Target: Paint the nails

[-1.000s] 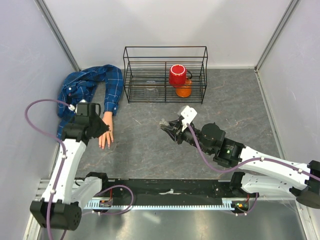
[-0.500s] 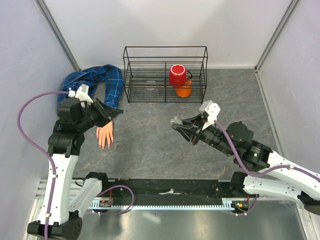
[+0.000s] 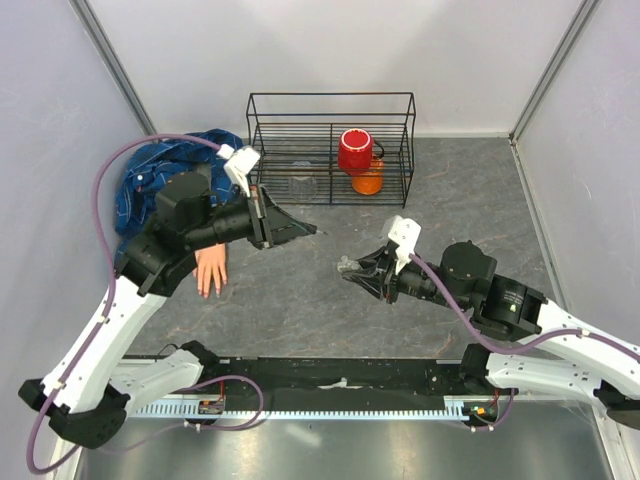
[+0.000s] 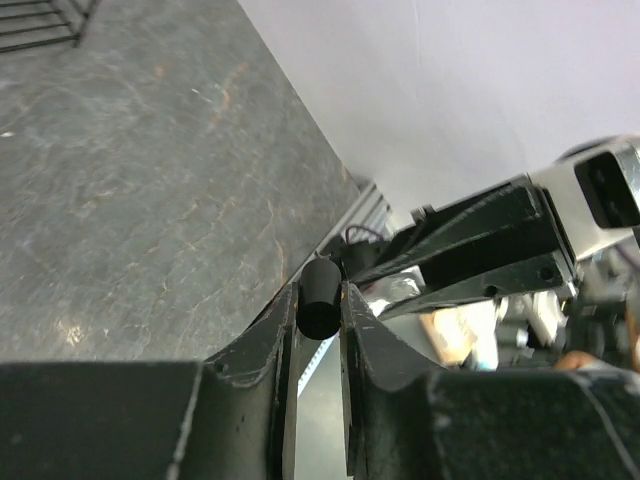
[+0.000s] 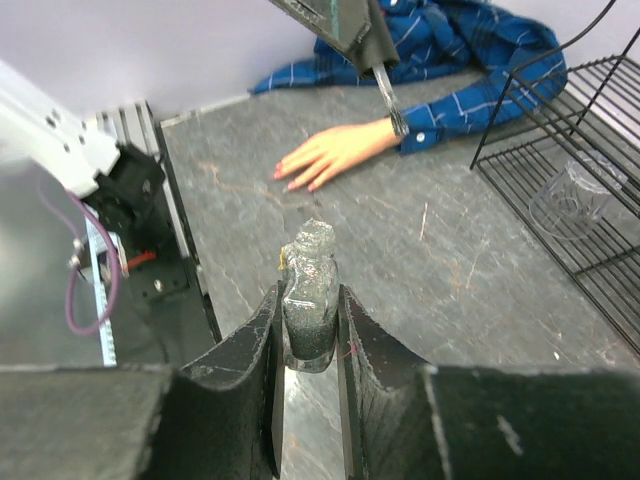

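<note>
The top camera looks down on the whole tabletop (image 3: 300, 300) from above its near edge. The left wrist camera, close behind the left tool (image 4: 318, 295), faces right. The right wrist camera faces far left and shares the fake hand (image 5: 330, 155) with the top view.

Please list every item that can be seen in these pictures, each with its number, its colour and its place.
fake hand: one, peach, flat on the table's left side
shirt sleeve: one, blue plaid, at the fake hand's wrist
wire basket: one, black, at the back of the table
red cup: one, red, inside the wire basket
orange object: one, orange, beside the red cup
clear cup: one, transparent, inside the wire basket
bottle: one, clear glass, dark inside, open
cap: one, black
table: one, grey
left gripper: shut on the cap
right gripper: shut on the bottle
</note>
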`<state>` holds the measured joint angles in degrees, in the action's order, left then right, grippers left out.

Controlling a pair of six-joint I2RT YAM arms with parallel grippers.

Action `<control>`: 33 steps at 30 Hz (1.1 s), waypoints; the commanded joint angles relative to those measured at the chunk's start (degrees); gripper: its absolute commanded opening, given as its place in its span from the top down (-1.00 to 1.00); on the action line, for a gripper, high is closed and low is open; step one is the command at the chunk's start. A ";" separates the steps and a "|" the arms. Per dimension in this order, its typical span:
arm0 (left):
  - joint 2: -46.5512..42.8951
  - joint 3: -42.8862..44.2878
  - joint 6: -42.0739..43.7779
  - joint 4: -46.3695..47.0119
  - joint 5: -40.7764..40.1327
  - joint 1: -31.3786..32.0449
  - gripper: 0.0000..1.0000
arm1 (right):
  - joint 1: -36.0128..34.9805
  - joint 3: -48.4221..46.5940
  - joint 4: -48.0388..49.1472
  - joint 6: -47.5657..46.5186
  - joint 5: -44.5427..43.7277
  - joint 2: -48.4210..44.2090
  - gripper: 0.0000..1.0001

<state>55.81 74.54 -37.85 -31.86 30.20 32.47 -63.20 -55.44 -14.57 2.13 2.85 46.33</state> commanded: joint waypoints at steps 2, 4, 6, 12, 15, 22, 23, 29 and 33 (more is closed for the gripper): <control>0.87 2.18 7.61 5.05 1.00 3.92 0.96 | 0.09 -2.74 -0.72 -5.12 1.63 0.52 1.00; 1.40 2.36 7.87 4.70 0.66 4.36 0.97 | 0.09 -2.57 -0.64 -5.56 1.37 0.52 1.00; 1.49 2.27 8.31 4.61 1.35 4.62 0.97 | 0.09 -2.74 -0.64 -5.82 0.40 0.43 1.00; 3.60 5.34 10.33 0.92 3.02 5.85 0.96 | 0.01 -2.48 -0.64 -6.26 -1.62 0.78 1.00; 3.87 6.75 10.51 -0.14 3.73 6.38 0.96 | 0.09 -2.13 -0.64 -6.26 -1.71 0.87 1.00; 4.22 8.86 11.30 -3.47 3.64 8.40 0.96 | 0.09 -1.60 0.06 -6.35 -4.69 0.44 1.00; 4.39 8.87 11.74 -4.52 3.38 8.57 0.96 | 0.09 -1.51 0.33 -6.35 -4.96 0.26 1.00; 5.10 8.95 12.35 -6.64 2.94 10.42 0.97 | 0.09 -0.81 1.38 -6.09 -6.02 -0.89 1.00; 5.45 9.22 12.80 -6.90 1.36 12.27 0.97 | 0.09 -0.81 1.30 -5.91 -5.14 -0.80 1.00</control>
<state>60.88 81.62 -27.90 -38.00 32.51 43.22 -63.20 -55.55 -16.40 -3.42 -1.80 46.19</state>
